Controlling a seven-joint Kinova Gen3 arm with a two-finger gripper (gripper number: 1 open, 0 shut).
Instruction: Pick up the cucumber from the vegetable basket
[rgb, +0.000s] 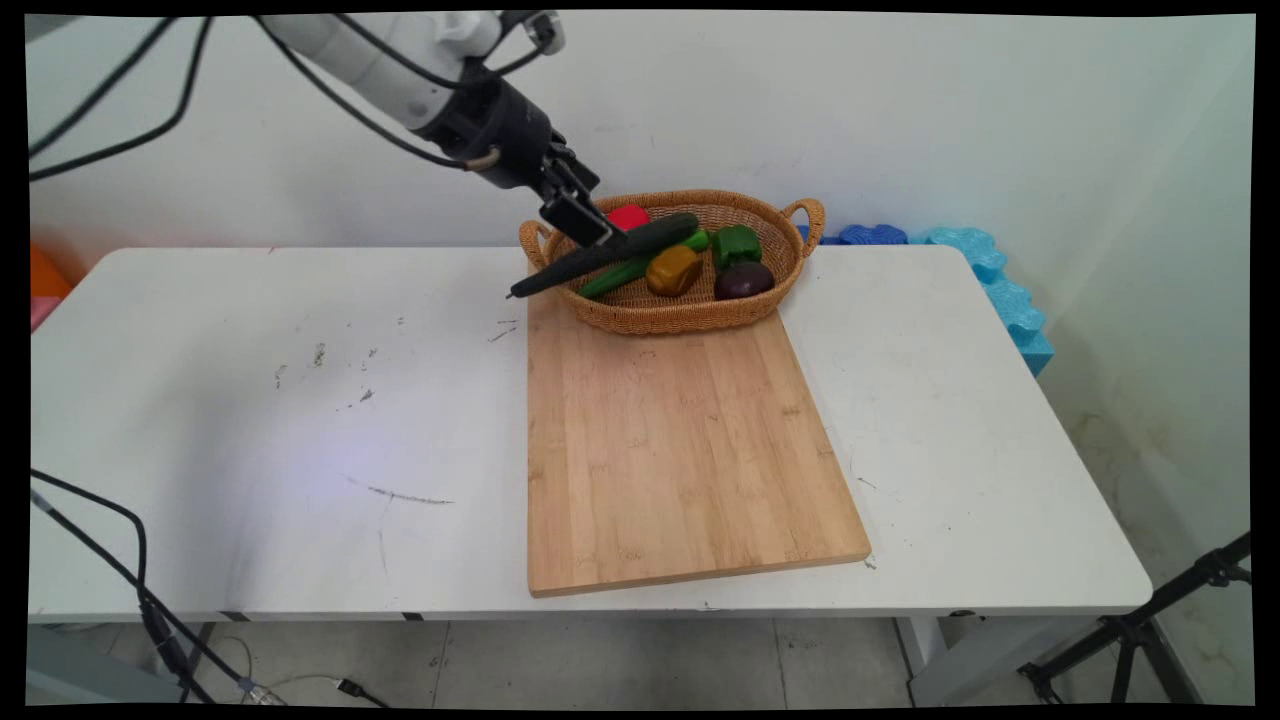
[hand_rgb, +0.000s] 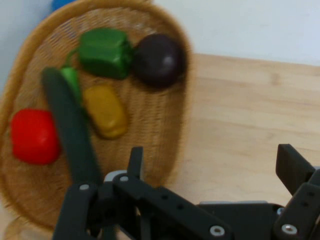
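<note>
Cucumber, long, dark green and smooth, lies slantwise across the left rim of the basket. Its thick end is inside over the other pieces, and its thin end points out and down over the table, just left of the board.

The gripper hangs right over the cucumber's middle. In the hand view its two fingers stand wide apart with bare board between them. The cucumber runs along the outer side of one finger and under the linkage, not between the pads. Whether it touches the finger cannot be told.

Inside the oval wicker basket, which has a handle at each end:
- a red block at the back left
- a slim light-green piece just beside the cucumber
- a yellow lump in the middle
- a green pepper near the back right
- a dark purple ball in front of the pepper, touching it

The basket sits on the far end of the pale wooden board, which lies lengthwise on the white table. The tabletop left of the board is scuffed with dark marks. Blue foam lines the table's far right corner. A black tripod stands on the floor at the lower right.
</note>
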